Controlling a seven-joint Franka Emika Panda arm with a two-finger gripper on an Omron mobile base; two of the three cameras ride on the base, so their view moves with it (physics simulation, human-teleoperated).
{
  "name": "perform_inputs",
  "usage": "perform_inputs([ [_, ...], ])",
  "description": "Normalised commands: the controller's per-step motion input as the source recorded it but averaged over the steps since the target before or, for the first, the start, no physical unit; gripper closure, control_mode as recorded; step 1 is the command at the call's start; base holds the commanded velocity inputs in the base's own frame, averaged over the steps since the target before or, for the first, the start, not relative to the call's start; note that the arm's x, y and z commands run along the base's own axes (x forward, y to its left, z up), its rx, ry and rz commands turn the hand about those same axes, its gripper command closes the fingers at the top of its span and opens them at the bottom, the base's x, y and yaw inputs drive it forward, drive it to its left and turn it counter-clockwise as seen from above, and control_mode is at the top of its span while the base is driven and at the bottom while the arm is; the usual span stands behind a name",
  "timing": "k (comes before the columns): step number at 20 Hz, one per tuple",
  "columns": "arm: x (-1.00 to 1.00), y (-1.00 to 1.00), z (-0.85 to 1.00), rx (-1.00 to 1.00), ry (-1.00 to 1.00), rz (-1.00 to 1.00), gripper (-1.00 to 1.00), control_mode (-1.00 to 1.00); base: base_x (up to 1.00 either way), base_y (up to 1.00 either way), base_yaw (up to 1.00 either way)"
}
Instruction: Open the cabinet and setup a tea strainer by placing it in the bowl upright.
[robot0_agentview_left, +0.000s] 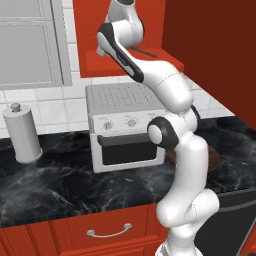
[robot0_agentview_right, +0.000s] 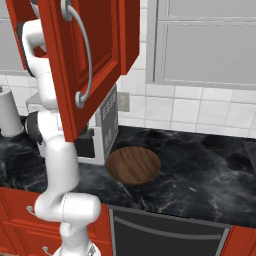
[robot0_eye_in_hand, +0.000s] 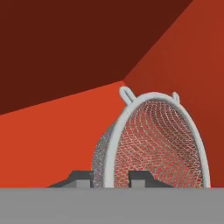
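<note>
Inside the cabinet (robot0_eye_in_hand: 52, 144), the tea strainer's (robot0_eye_in_hand: 153, 140) rim sits between the jaws.

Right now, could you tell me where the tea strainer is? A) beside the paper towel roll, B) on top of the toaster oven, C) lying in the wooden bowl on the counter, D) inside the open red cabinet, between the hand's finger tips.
D: the hand view shows the tea strainer on the red floor of the cabinet, its rim between the finger tips of the hand; the bowl holds nothing.
</note>
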Motion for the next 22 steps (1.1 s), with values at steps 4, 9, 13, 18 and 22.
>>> perform_inputs([
  [4,-0.03,0.02,0.0,-0.08,-0.03,0.0,1.0,-1.0,0.0,0.0,0.0],
  [9,-0.08,0.03,-0.04,-0.19,-0.07,-0.01,1.0,-1.0,0.0,0.0,0.0],
  [13,-0.39,0.08,0.0,-0.03,-0.1,-0.02,1.0,-1.0,0.0,0.0,0.0],
  [18,-0.75,0.05,-0.14,-0.15,-0.18,-0.08,1.0,-1.0,0.0,0.0,0.0],
  [22,-1.0,0.22,-0.11,-0.09,0.0,-0.19,1.0,-1.0,0.0,0.0,0.0],
])
